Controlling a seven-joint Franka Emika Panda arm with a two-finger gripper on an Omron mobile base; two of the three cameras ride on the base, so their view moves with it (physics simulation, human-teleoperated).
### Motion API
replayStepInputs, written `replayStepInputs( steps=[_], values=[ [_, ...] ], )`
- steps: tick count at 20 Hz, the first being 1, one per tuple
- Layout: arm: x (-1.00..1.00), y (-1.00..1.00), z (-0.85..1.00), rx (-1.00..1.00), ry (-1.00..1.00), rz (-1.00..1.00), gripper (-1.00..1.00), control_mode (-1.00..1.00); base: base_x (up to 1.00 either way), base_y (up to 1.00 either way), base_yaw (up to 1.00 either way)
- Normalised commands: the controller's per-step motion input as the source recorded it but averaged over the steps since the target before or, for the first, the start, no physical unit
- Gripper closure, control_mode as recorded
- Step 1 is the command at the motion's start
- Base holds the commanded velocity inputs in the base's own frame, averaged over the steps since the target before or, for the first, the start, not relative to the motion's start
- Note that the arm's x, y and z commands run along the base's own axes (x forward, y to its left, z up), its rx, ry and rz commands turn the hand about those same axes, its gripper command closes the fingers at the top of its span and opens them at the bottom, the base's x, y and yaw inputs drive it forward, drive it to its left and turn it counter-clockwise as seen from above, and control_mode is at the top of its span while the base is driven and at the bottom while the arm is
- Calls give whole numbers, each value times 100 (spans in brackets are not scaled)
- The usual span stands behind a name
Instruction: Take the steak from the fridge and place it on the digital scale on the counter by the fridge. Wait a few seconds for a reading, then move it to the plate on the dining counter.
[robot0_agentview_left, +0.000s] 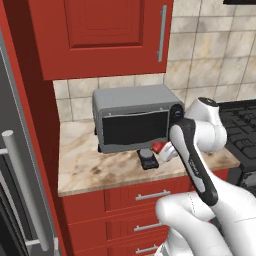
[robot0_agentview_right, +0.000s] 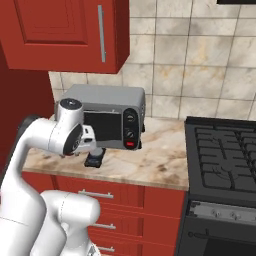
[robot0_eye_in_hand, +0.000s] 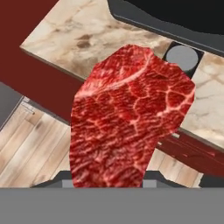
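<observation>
Where beige counter (robot0_agentview_left: 90, 170) meets tiled backsplash (robot0_agentview_left: 210, 55), toaster oven (robot0_agentview_left: 135, 122).

Marbled red steak (robot0_eye_in_hand: 127, 118), in front of digital scale (robot0_eye_in_hand: 183, 59)

Reds and beiges in front of you

You see the steak (robot0_eye_in_hand: 131, 113) deep red, veined with pale pink marbling; the counter (robot0_agentview_left: 85, 167) is beige stone with brown mottling, over red drawers (robot0_agentview_left: 130, 200) with silver handles. The toaster oven (robot0_agentview_left: 132, 122) is grey with a black door, the digital scale (robot0_eye_in_hand: 183, 59) black with a grey round pad, the wall tiles (robot0_agentview_right: 200, 65) tan, the stove (robot0_agentview_right: 225, 155) black.
</observation>
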Motion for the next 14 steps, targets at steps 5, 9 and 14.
replayStepInputs(
  steps=[5,9,14],
  values=[
    [86,1,-30,0,0,-11,100,-100,0,0,0],
    [83,0,-11,0,0,-8,100,-100,0,0,0],
    [59,0,-25,-1,4,-9,100,-100,0,0,0]
  ],
)
